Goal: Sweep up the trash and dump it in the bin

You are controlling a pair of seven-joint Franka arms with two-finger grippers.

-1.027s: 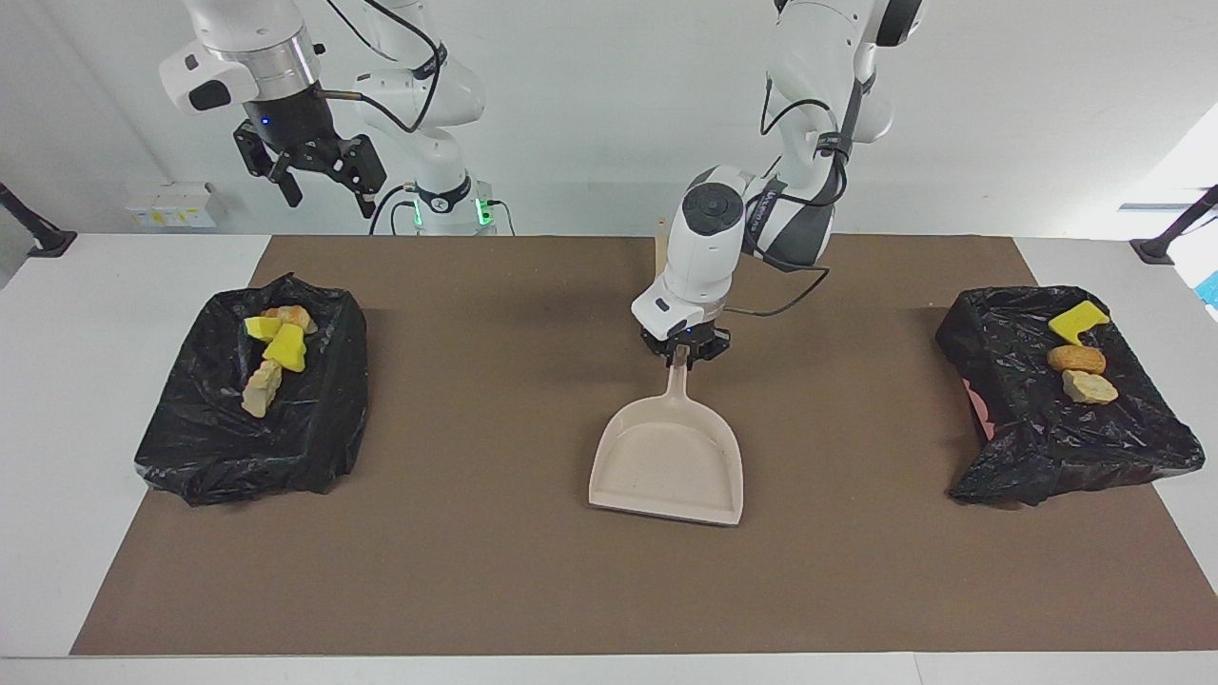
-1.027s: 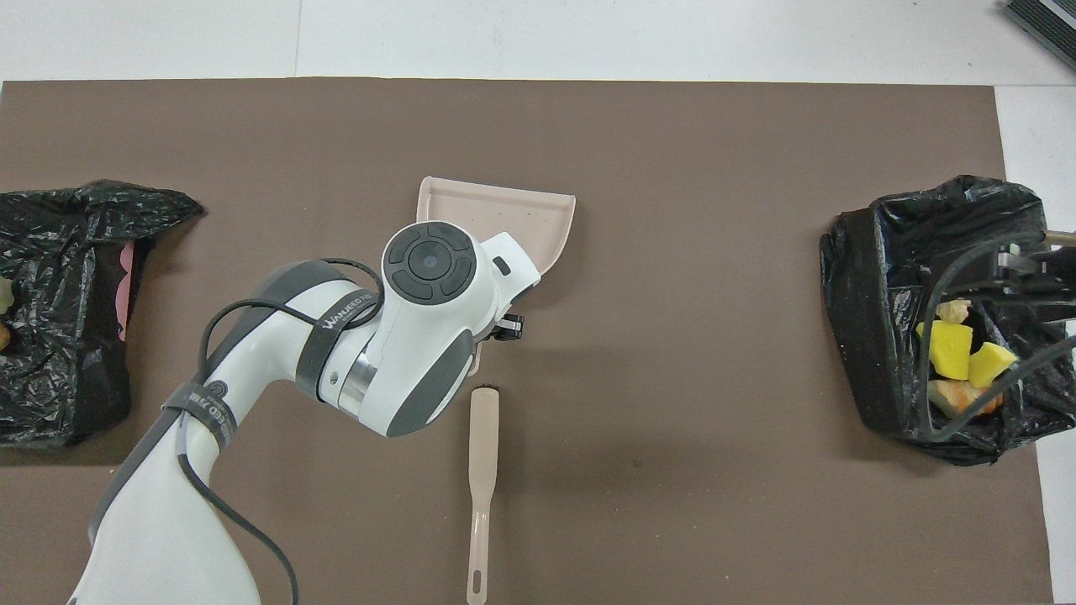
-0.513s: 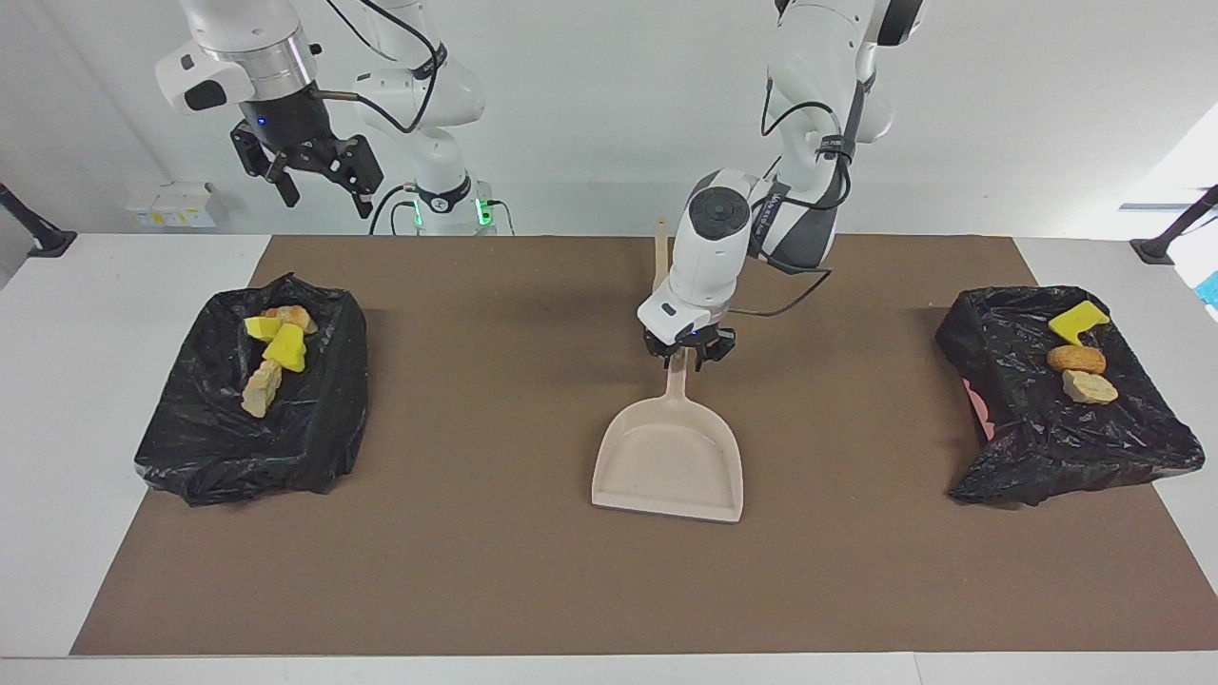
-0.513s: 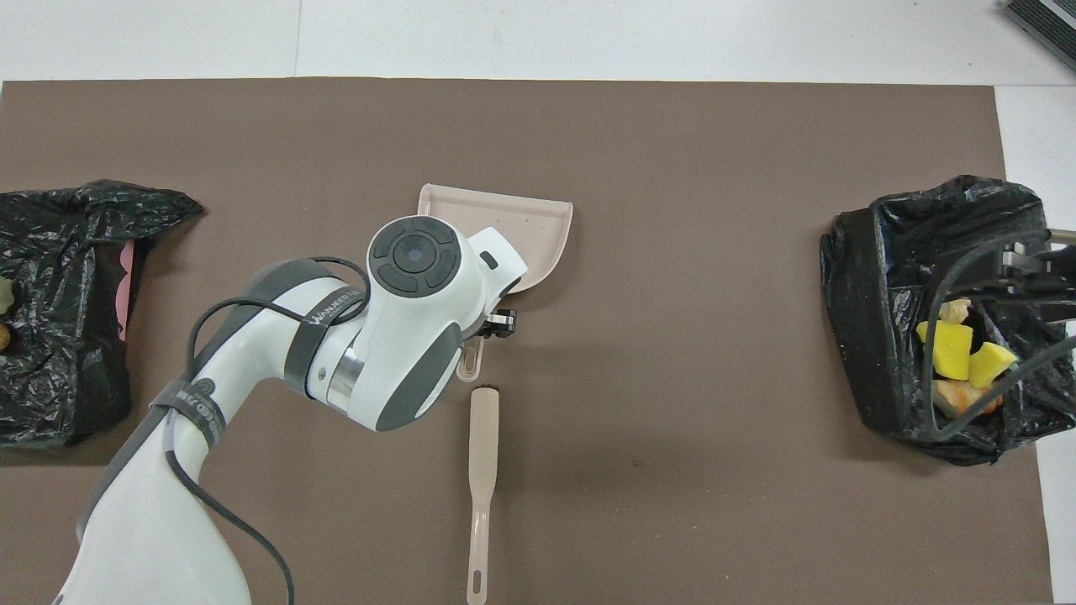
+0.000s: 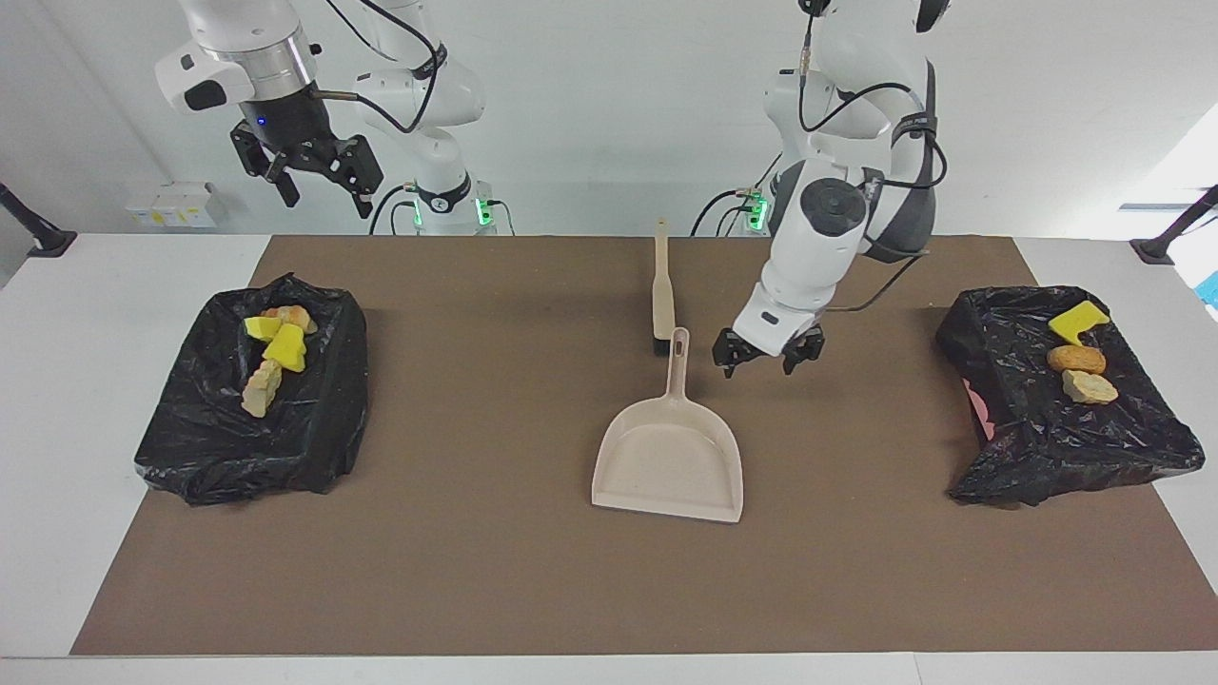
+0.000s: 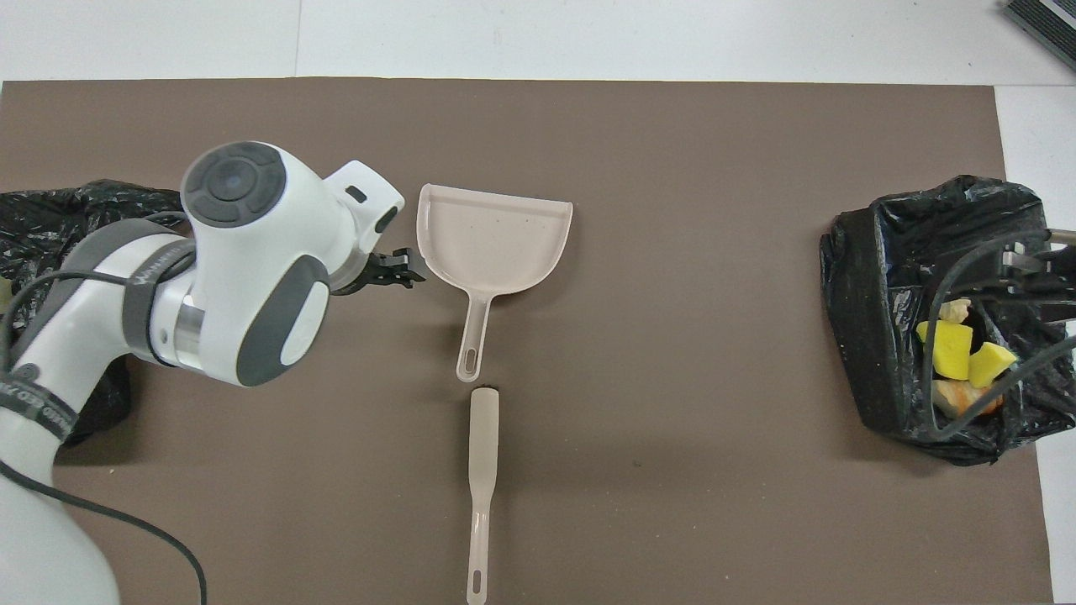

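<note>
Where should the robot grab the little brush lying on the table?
Probably by the brush's thin handle, the end nearest the robots. It lies flat on the mat with bare mat on both sides, so a claw could come straight down and pinch it across its narrow width. Its bristle end almost touches the dustpan's handle.

Bright, even overhead lighting; soft faint shadows on brown mat (image 5: 476, 571); both views sharp; no glare.

Arms (image 5: 828, 228): you've got glossy white shells, dark grey joint caps.
Cables: black, strapped along the links.
Bases: green lights glowing.
</note>
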